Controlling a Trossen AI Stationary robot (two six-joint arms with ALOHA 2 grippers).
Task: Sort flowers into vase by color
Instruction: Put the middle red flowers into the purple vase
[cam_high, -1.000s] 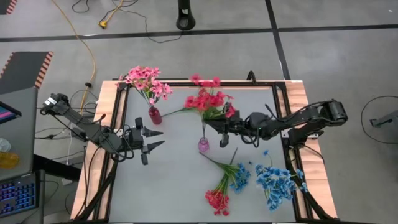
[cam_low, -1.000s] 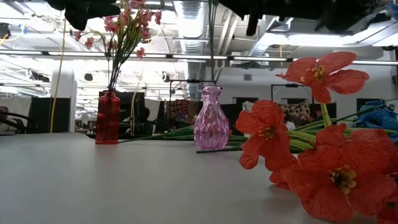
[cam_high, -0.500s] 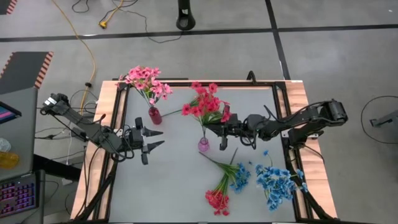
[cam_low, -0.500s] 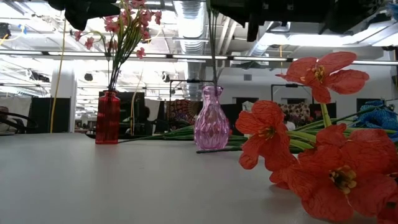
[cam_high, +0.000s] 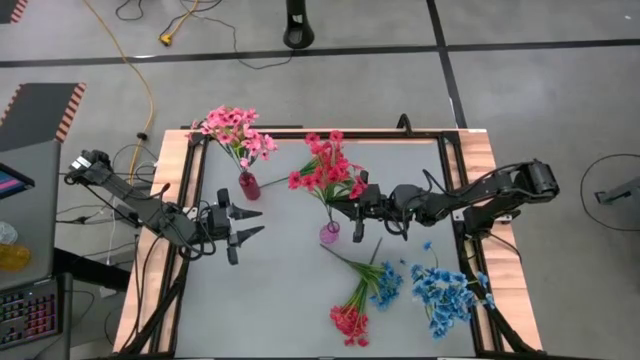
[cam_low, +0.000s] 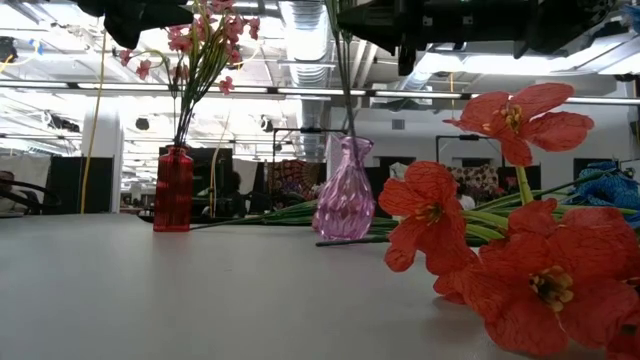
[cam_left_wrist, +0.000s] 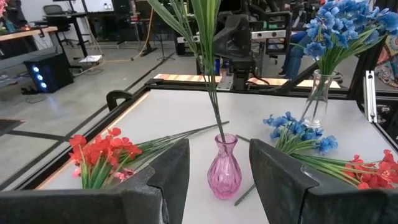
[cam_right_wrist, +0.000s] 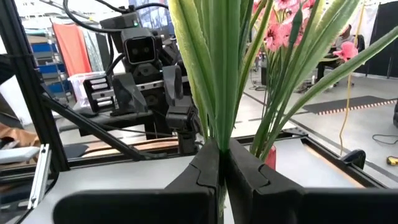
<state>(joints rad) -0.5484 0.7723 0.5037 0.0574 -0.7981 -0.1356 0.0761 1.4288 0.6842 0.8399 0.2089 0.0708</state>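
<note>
Right tool (cam_high: 357, 212) is pinched on red flower stems (cam_right_wrist: 217, 68), seemingly entering the pink vase (cam_high: 330, 234); left tool (cam_high: 250, 222) is spread at nine o'clock.

Yellow cable (cam_high: 140, 75) on floor; keyboard (cam_high: 25, 312) beside table

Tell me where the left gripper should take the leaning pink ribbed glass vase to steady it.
Grip the pink ribbed glass vase at its narrow neck, coming in level from the left gripper side. In the low view it leans, the round belly is wide, and the right gripper above it is shut on the red flower stems.
</note>
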